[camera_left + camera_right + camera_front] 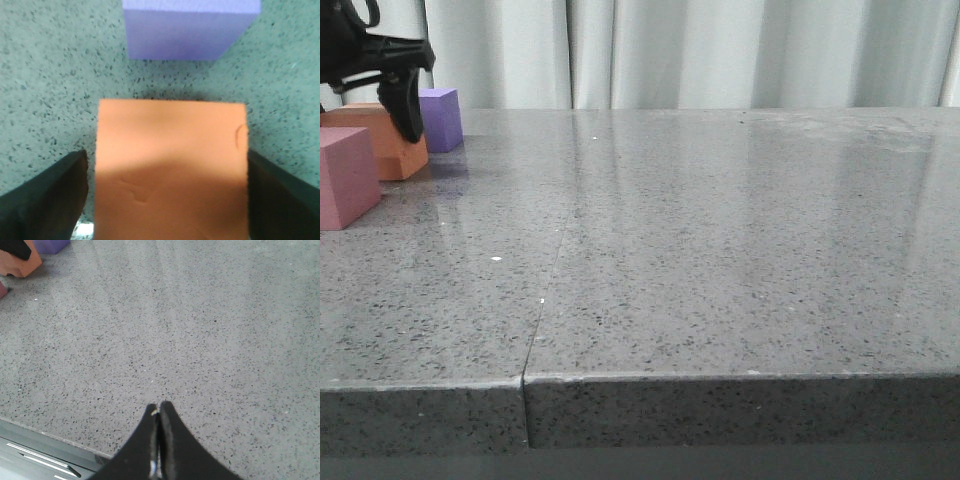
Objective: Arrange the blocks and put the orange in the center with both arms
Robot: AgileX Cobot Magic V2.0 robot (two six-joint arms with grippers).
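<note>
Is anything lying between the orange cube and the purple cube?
No. In the left wrist view only a bare strip of speckled tabletop separates the orange cube from the purple cube; they do not touch.

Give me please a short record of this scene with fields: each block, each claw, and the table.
orange block: on the table's far left, between the left claw's fingers
purple block: just beyond the orange one, apart from it
pink-red block: nearest the camera of the three, at the left edge of the front view
left claw: open, one finger on each side of the orange block
right claw: shut, empty, over bare table
table: grey speckled stone, glossy
</note>
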